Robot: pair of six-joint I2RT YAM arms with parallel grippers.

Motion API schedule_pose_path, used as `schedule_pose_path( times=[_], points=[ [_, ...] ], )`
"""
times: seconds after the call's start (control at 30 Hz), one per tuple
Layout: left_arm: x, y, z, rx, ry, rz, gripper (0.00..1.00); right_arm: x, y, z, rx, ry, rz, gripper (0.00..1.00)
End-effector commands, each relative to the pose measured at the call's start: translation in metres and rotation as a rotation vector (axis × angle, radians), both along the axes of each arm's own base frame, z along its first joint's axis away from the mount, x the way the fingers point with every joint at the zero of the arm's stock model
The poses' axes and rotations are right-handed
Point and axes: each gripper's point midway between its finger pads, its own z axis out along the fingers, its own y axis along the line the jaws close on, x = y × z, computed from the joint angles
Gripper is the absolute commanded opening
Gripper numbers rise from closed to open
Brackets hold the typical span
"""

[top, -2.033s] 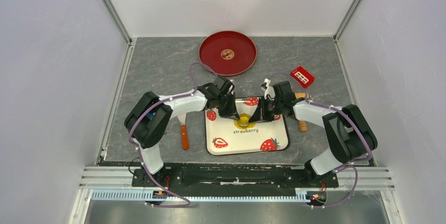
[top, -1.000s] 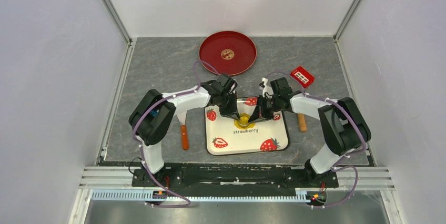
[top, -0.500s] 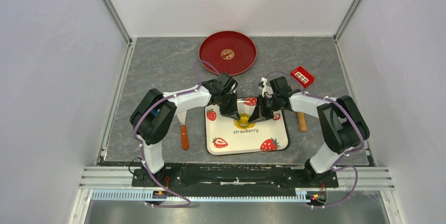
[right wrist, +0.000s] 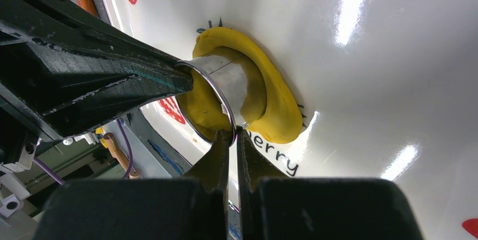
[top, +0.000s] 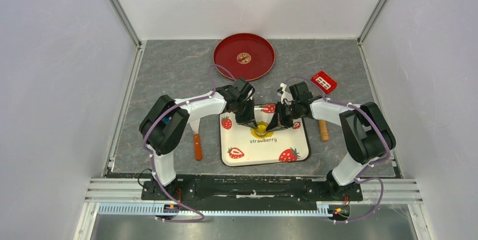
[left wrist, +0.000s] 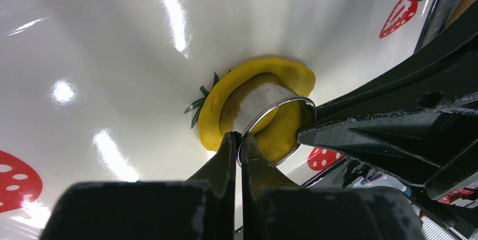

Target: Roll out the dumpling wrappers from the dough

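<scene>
A lump of yellow dough (top: 261, 129) lies flattened on the white strawberry tray (top: 282, 149). A metal ring cutter (left wrist: 265, 110) stands pressed into the dough; it also shows in the right wrist view (right wrist: 225, 79). My left gripper (top: 253, 123) is shut on the ring's rim on one side, its tips (left wrist: 237, 136) pinching the thin wall. My right gripper (top: 274, 124) is shut on the opposite rim (right wrist: 233, 133). A small round gold emblem is printed in the middle of the red plate (top: 228, 54) at the back.
A knife with an orange handle (top: 197, 145) lies left of the tray. A wooden rolling pin (top: 323, 132) lies right of it, partly under my right arm. A small red box (top: 324, 81) sits at the back right. Enclosure walls stand on three sides.
Both arms have drawn in slightly, the right elbow shifting a little left. Both grippers stay pinched on the ring over the dough.
</scene>
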Motion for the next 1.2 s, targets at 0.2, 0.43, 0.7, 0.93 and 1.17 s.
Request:
schedule_pose_path(
  times=[0.2, 0.43, 0.7, 0.93, 1.17],
  points=[
    [-0.025, 0.045, -0.092, 0.271, 0.055, -0.01, 0.02, -0.022, -0.073, -0.1, -0.504, -0.026, 0.045, 0.0],
    [-0.021, 0.043, -0.082, 0.259, 0.043, -0.01, 0.02, -0.009, -0.063, -0.081, -0.465, -0.077, 0.052, 0.0],
    [-0.009, 0.034, -0.045, 0.229, 0.002, -0.018, 0.05, 0.012, -0.045, -0.043, -0.38, -0.153, 0.056, 0.13],
    [0.003, 0.024, -0.019, 0.212, -0.029, -0.023, 0.15, 0.024, -0.035, -0.022, -0.34, -0.196, 0.065, 0.2],
    [0.007, 0.014, 0.007, 0.144, -0.048, -0.035, 0.3, 0.029, -0.027, -0.004, -0.291, -0.236, 0.073, 0.41]
  ],
)
